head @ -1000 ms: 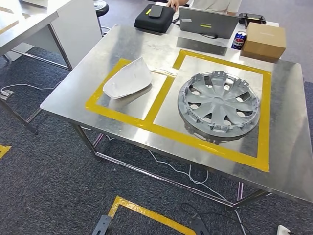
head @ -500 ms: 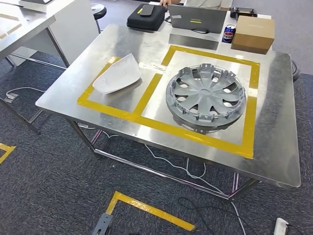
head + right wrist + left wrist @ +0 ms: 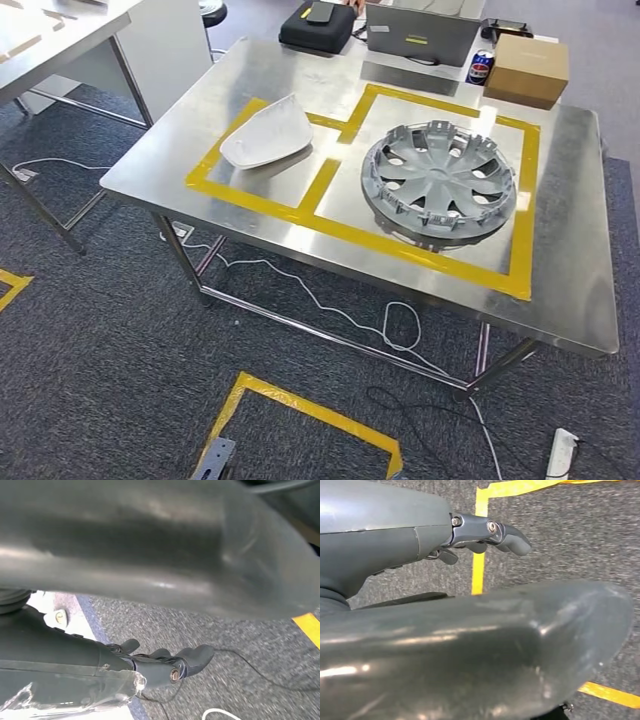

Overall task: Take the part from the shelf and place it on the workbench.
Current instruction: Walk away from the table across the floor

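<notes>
Currently, a steel desk (image 3: pixel 226 95) is seen across the upper half of the head view, marked with yellow tape (image 3: pixel 321 190) into two rectangles. A grey wheel cover (image 3: pixel 439 180) is laid flat inside the right-hand rectangle, right of centre in the frame. A white mirror housing (image 3: pixel 266 135) is laid inside the left-hand rectangle, upper left of centre, well apart from the wheel cover. Along the desk's far edge, at the top of the frame, a black case (image 3: pixel 317 27), a laptop (image 3: pixel 423 35), a drink can (image 3: pixel 479 68) and a cardboard box (image 3: pixel 528 70) are lined up. White cables (image 3: pixel 355 320) are trailed over the grey carpet (image 3: pixel 98 340) beneath the desk (a white power strip (image 3: pixel 560 455) lies at the lower right).

The left robot hand (image 3: pixel 486 532) is seen in its wrist view, upper centre of that frame, fingers loosely extended over carpet, nothing held. The right robot hand (image 3: pixel 166 662) is seen low in its wrist view, likewise loosely extended and empty.
</notes>
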